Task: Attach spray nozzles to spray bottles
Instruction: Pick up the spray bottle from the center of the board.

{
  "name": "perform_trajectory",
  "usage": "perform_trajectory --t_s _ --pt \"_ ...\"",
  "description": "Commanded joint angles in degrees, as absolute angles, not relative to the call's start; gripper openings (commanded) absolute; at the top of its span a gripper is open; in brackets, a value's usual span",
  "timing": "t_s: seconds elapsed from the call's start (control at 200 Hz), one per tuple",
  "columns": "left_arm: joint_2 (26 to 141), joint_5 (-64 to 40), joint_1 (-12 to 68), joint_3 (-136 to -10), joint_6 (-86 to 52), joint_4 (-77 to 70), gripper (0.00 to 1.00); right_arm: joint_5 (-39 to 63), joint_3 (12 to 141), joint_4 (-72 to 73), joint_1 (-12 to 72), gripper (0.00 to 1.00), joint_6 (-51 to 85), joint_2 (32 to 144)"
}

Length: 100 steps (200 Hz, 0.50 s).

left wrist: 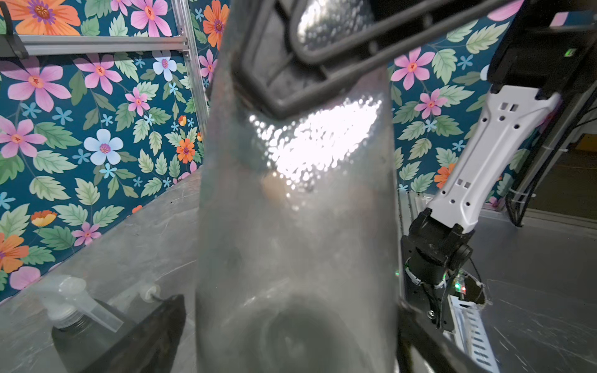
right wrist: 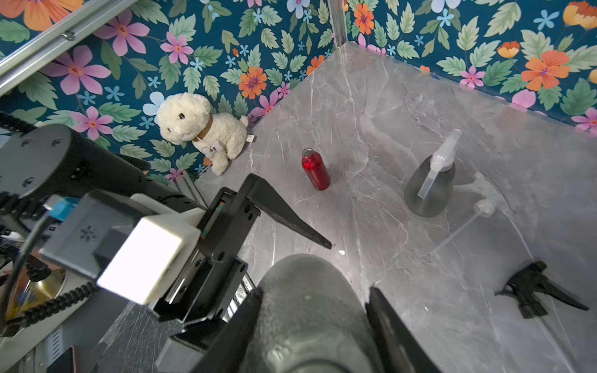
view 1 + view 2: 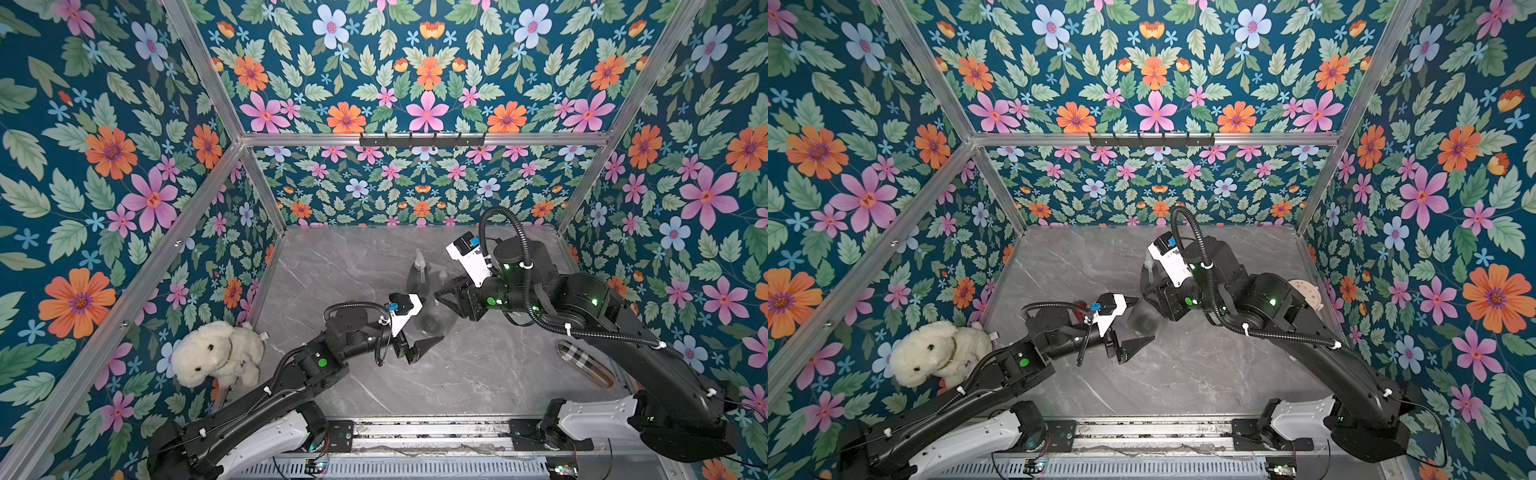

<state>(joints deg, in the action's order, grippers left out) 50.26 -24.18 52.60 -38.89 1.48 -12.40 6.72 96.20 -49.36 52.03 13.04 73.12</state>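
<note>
A smoky-grey spray bottle [image 3: 434,322] without a nozzle is held up over the table, and my right gripper [image 2: 315,290] is shut on its upper part. My left gripper [image 1: 290,300] is open, with one finger on each side of the same bottle's [image 1: 297,226] wide lower body. A second grey bottle [image 2: 429,187] stands behind with a whitish nozzle on it. A loose whitish nozzle [image 2: 484,197] with its dip tube lies beside it. A black nozzle [image 2: 533,290] lies nearby on the table. The red bottle [image 2: 315,169] stands open-necked.
A white plush dog [image 3: 218,353] sits in the left corner against the floral wall. A plaid-patterned oblong object [image 3: 586,363] lies at the table's right edge under my right arm. A black hook rail [image 3: 422,139] hangs on the back wall.
</note>
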Motion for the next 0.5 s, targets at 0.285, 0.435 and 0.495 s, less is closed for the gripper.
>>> perform_trajectory --t_s 0.285,0.435,0.495 --pt "52.5 -31.1 50.7 -39.8 -2.0 -16.0 0.89 11.0 100.0 -44.3 53.6 0.49 11.5 76.5" --pt "52.6 -32.0 50.0 -39.8 -2.4 -16.0 0.87 10.6 101.2 -44.1 53.7 0.49 10.8 76.7" --pt "52.6 -32.5 49.7 -39.8 -2.4 -16.1 0.83 10.6 101.5 -43.8 53.7 0.49 10.6 76.8"
